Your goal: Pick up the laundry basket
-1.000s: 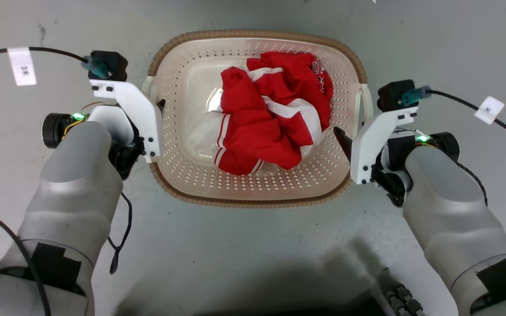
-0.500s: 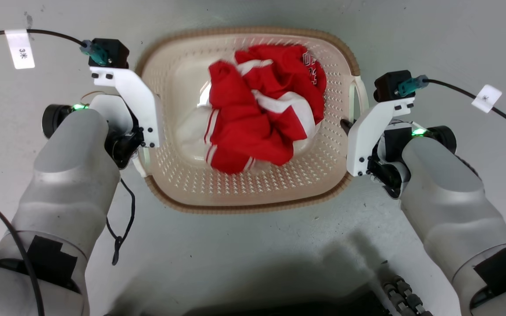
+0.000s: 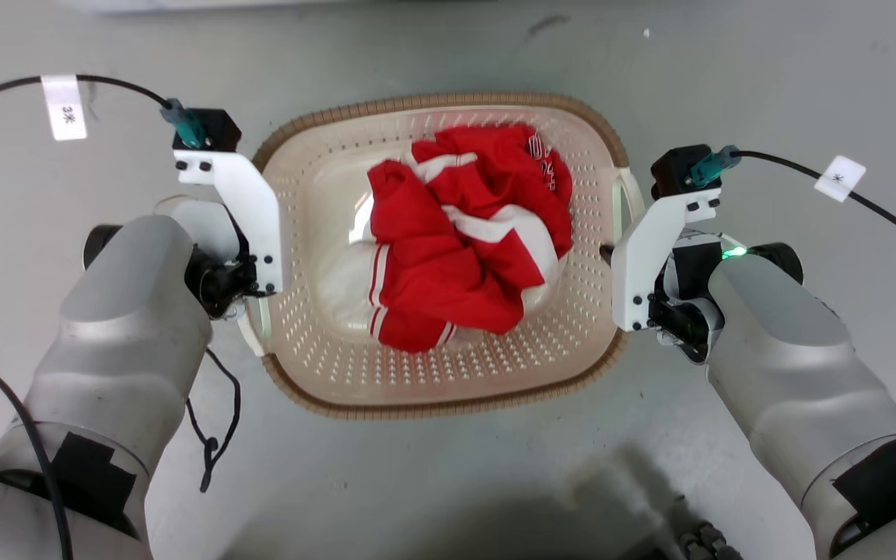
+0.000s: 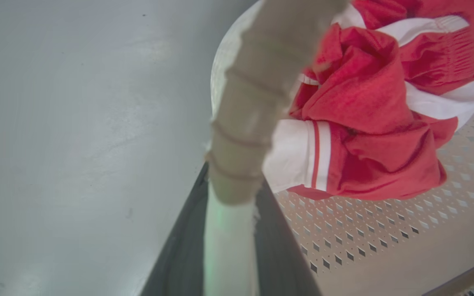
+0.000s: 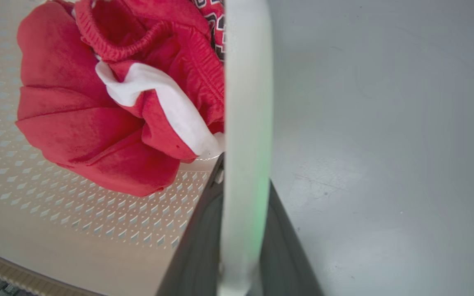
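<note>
laundry basket (image 3: pixel 448 410) is centred between my arms, grey floor (image 3: pixel 448 482) under it. Cream perforated walls, brown rim, red-and-white clothes (image 3: pixel 463 249) bunched inside. left gripper (image 4: pixel 233 193) clamps the left handle (image 4: pixel 228 246), right gripper (image 5: pixel 243 181) clamps the right handle (image 5: pixel 245 123). I judge we're at lift: raise both arms evenly and keep it level.

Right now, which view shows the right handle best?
Right wrist view: the right handle runs up between the right gripper's dark fingers. Head view shows its upper part beside the wrist bracket; left wrist view faces the basket's opposite side.
</note>
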Tool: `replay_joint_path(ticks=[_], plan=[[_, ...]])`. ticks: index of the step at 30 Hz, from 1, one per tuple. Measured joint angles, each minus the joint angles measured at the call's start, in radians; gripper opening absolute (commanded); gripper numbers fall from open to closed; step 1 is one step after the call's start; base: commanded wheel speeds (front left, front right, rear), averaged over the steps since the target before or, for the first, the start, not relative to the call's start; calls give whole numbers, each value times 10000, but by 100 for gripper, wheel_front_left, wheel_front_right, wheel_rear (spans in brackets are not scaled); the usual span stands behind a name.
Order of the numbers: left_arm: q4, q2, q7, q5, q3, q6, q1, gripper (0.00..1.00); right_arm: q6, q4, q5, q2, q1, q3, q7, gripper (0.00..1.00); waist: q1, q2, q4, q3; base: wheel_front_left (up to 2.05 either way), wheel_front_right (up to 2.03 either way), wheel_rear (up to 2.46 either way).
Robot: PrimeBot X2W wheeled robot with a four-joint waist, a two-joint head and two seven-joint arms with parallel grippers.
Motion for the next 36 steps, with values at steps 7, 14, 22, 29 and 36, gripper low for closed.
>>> replay_joint_path(ticks=[7, 14, 22, 29, 36], plan=[[6, -10, 1206, -844, -360, 48, 380, 0, -12, 25, 495, -52, 54, 502, 1210, 0, 0, 0, 102, -1050, 0, 0, 0], [-29, 4, 2232, -1524, -698, 59, 825, 0, -15, 86, 997, -63, 491, 880, 2376, 0, -1, 0, 150, -2316, 0, 0, 0], [44, -86, 2959, -2090, -993, 61, 1262, 0, -15, 345, 1407, -65, 747, 1055, 3423, 0, -1, 0, 140, -3781, 0, 0, 0], [161, -180, 3348, -2474, -1149, 63, 1434, 0, -15, 445, 1588, -82, 789, 1258, 4157, 0, -2, 0, 141, -4906, 0, 0, 0], [343, -291, 3751, -2801, -1248, 65, 1558, 0, -15, 543, 1732, -96, 727, 1371, 4855, 0, -2, 0, 203, -5831, 0, 0, 0]])
